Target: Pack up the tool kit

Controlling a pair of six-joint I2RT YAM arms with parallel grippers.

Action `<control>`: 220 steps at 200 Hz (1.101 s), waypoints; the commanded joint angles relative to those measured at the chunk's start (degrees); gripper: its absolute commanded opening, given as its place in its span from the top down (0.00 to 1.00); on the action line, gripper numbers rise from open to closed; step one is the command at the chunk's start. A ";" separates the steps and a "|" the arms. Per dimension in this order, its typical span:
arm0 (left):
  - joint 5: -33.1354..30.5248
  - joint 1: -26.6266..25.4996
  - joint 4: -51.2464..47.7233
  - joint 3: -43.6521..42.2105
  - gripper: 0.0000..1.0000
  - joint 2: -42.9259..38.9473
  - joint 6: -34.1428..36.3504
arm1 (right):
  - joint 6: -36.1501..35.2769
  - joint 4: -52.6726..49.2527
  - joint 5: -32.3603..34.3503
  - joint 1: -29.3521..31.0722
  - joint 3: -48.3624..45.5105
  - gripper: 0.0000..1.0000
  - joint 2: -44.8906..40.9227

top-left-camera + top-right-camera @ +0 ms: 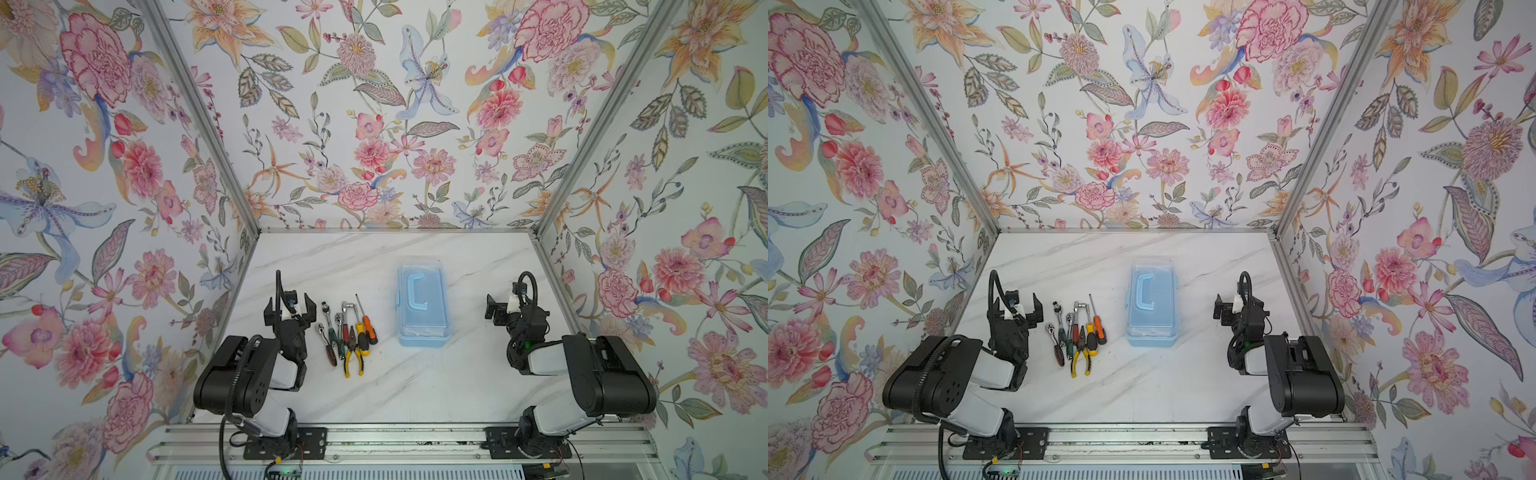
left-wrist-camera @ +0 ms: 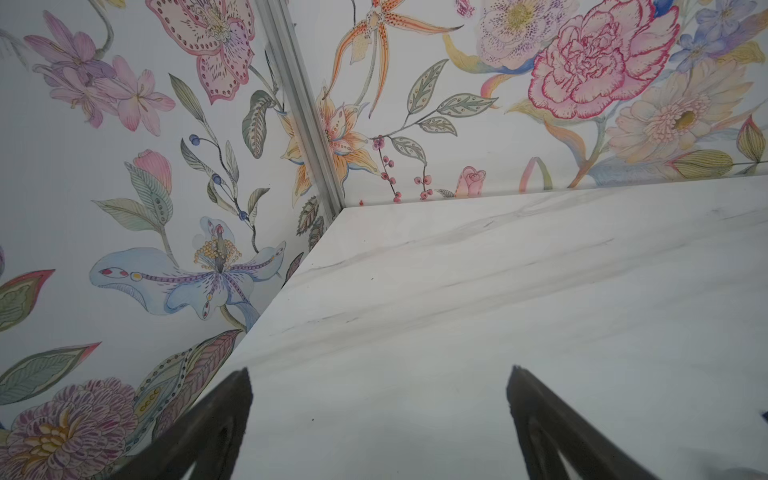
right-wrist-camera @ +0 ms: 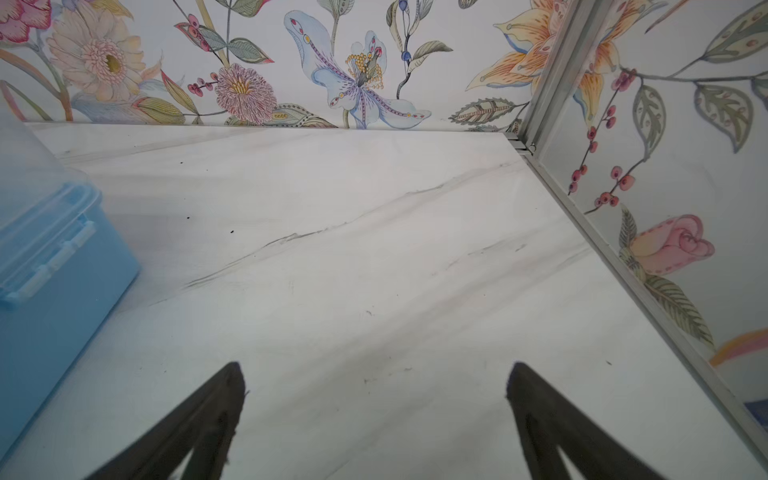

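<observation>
Arms [image 1: 245, 374] crouched at either side of table [image 1: 415, 395], fingers [image 2: 216, 428] wide apart.

Marble table [image 1: 415, 386] bears a blue toolbox [image 1: 423, 307] and clustered hand tools [image 1: 349, 332].

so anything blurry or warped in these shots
In both top views the lens splays the walls, pliers look sharp; left wrist view, left gripper fingers dark and soft; right wrist view, tool box hazy at the edge.
</observation>
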 commanded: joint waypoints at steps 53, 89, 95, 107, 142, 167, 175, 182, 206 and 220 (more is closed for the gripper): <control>-1.11 -0.15 0.77 0.85 0.01 0.59 0.86 | 0.15 0.58 -0.19 0.08 0.76 0.01 -0.35; -0.99 -0.14 0.51 0.85 0.01 0.53 0.82 | 0.32 0.60 -0.61 -0.01 0.83 0.01 -0.30; -1.00 -0.09 0.63 0.85 0.01 0.54 0.78 | 0.48 0.60 -0.92 -0.33 0.80 0.01 -0.24; -1.05 -0.15 0.76 0.83 0.01 0.49 0.78 | 0.67 0.53 -1.56 -0.68 0.76 0.01 -0.33; 4.39 2.54 -2.71 3.14 0.01 -0.11 -1.08 | 0.51 0.48 -1.28 -0.45 0.76 0.01 -0.42; 4.29 2.57 -1.94 3.02 0.01 0.01 -0.74 | 0.03 0.36 0.07 0.27 0.77 0.01 -0.42; 4.29 2.49 -2.00 2.99 0.01 -0.08 -0.72 | 0.02 0.60 0.02 0.25 0.76 0.01 -0.32; 4.29 2.51 -2.08 3.03 0.01 -0.07 -0.74 | 0.13 0.50 0.09 0.21 0.76 0.01 -0.32; 4.28 2.50 -1.91 2.97 0.01 -0.04 -0.72 | 0.14 0.44 0.05 0.21 0.79 0.01 -0.29; 4.21 2.47 -1.95 2.93 0.01 -0.04 -0.64 | 0.03 0.49 0.07 0.32 0.81 0.01 -0.31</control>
